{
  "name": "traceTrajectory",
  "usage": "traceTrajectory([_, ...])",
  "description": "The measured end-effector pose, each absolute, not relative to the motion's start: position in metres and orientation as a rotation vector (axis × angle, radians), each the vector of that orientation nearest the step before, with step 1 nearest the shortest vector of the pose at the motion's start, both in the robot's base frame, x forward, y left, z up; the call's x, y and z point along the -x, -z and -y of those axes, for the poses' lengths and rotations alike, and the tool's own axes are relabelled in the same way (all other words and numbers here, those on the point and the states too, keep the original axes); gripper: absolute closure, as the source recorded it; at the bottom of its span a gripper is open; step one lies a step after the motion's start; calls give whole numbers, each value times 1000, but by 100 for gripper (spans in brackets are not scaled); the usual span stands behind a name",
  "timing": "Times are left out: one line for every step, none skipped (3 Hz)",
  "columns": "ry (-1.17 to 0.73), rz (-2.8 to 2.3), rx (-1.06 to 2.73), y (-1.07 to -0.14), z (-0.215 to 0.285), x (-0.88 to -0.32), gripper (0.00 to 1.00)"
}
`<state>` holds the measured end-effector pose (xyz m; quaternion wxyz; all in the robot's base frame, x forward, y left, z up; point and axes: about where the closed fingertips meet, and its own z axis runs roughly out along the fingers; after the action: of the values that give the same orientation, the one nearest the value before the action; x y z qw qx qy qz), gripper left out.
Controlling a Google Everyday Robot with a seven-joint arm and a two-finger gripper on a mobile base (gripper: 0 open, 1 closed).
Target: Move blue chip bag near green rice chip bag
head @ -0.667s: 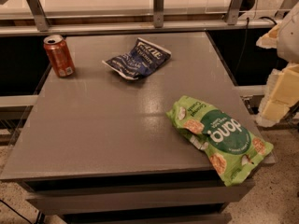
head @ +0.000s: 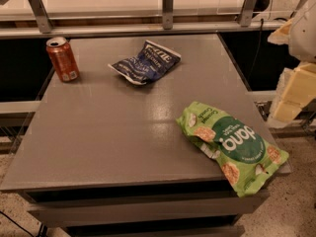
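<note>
The blue chip bag is a small crumpled navy foil bag with white lettering. It lies at the back middle of the grey table. The green rice chip bag is large, light green and glossy, with a dark green round logo. It lies at the table's front right corner and hangs partly over the edge. The two bags are well apart. My gripper shows as cream-coloured parts at the right edge of the view, beyond the table's right side, off the tabletop and touching neither bag.
An orange-red soda can stands upright at the table's back left corner. A metal rail with posts runs behind the table. The floor lies to the right and front.
</note>
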<state>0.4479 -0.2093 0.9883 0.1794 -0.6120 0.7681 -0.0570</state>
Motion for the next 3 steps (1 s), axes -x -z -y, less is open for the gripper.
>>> traceTrajectory([200, -2069, 1779, -1001, 188, -487, 0])
traceTrajectory([222, -1927, 1840, -1011, 146, -537, 0])
traceTrajectory([182, -1801, 1835, -997, 105, -581, 0])
